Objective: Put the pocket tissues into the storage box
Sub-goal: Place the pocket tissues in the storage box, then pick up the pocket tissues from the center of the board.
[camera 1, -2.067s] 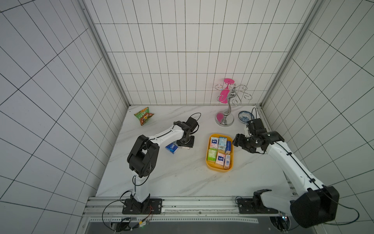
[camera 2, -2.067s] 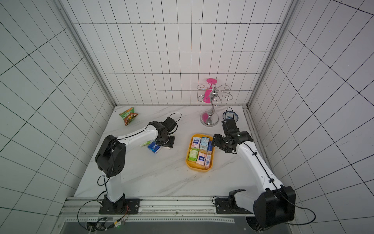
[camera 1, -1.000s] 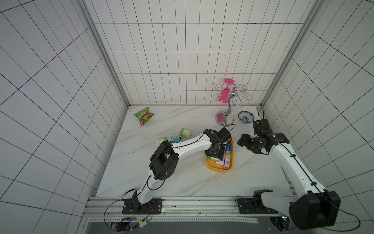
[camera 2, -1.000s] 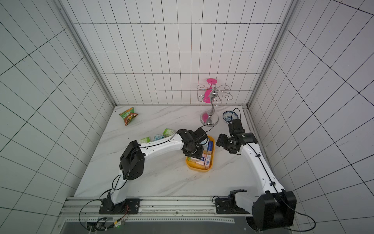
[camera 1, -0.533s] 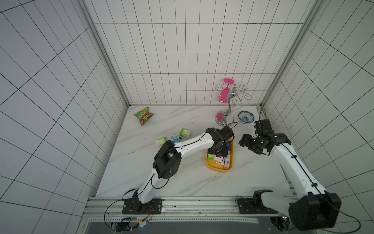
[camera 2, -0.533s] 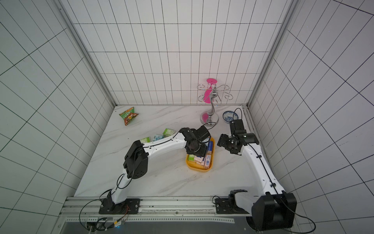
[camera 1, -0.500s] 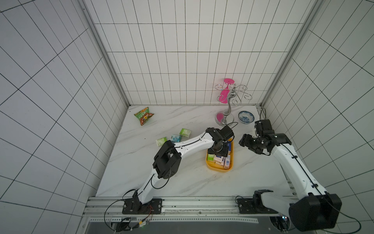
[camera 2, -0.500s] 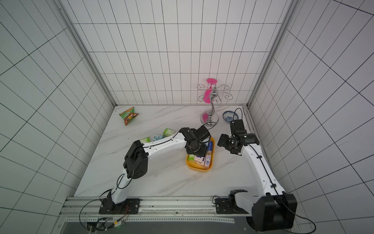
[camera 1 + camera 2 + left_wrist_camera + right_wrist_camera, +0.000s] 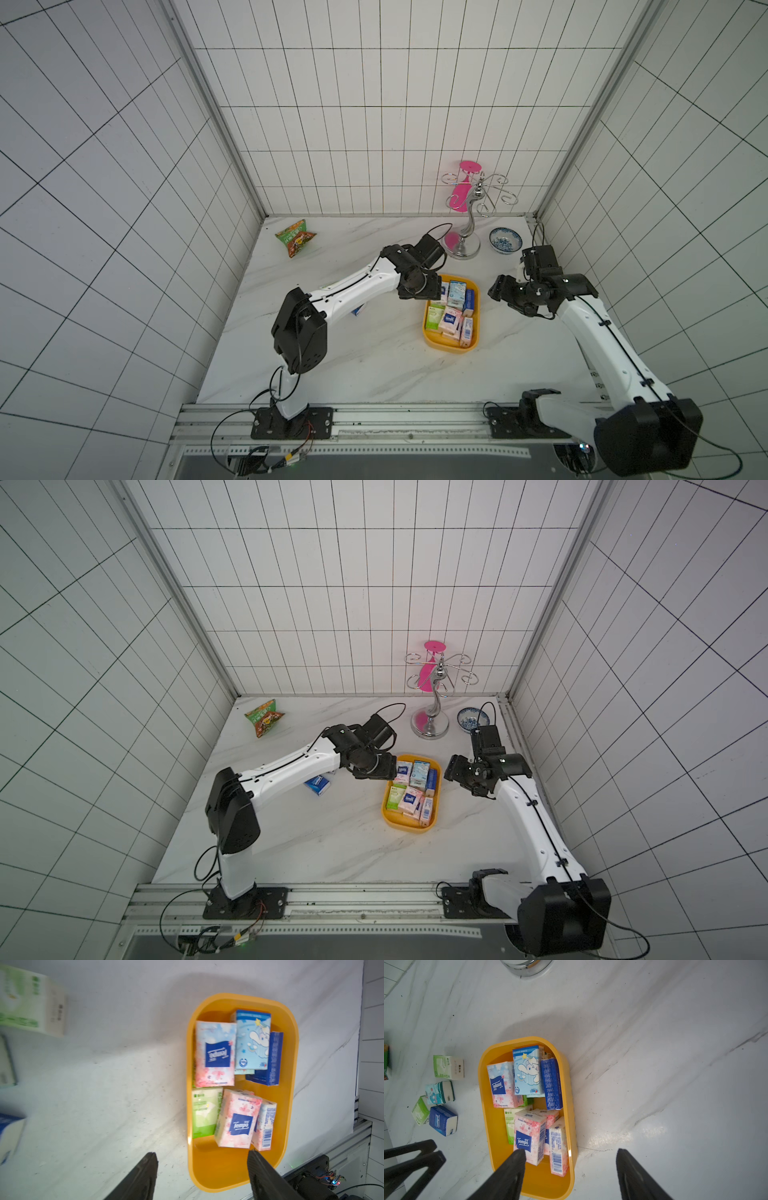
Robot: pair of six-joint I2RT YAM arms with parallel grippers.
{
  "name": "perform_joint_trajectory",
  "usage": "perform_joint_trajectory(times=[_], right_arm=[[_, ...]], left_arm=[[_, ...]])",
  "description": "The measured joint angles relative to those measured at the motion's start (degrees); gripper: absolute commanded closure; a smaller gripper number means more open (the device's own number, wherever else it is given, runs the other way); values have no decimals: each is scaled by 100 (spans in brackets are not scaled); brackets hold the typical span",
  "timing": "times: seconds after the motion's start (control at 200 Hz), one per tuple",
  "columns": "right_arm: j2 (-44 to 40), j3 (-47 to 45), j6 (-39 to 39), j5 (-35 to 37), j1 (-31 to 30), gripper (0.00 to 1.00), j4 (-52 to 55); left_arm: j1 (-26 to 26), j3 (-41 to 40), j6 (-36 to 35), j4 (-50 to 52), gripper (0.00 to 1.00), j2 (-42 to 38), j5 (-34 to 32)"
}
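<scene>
My left claw is hanging wide and empty at the bottom of its wrist frame, over one end of the yellow box. My right claw is gaping empty too. Inside, tissue packets are lying jumbled, pink, green and blue. I am judging a fetch comes next: loose packets are sitting at the right wrist frame's left edge, needing a gentle pinch.

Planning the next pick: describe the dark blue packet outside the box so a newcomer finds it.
Find the yellow-orange storage box. On the robot's left of it lie loose pocket tissues. The dark blue packet is the only dark one, among light green and teal-white neighbours.
</scene>
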State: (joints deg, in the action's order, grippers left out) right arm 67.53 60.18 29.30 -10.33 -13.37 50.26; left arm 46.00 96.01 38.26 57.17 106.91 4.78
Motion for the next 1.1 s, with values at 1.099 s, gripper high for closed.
perform_joint_trajectory(times=[1.099], right_arm=[[1180,356,63,81,-739,27,-507]], left_arm=[[-2634,-2896,1631,-898,25,-942,-522]])
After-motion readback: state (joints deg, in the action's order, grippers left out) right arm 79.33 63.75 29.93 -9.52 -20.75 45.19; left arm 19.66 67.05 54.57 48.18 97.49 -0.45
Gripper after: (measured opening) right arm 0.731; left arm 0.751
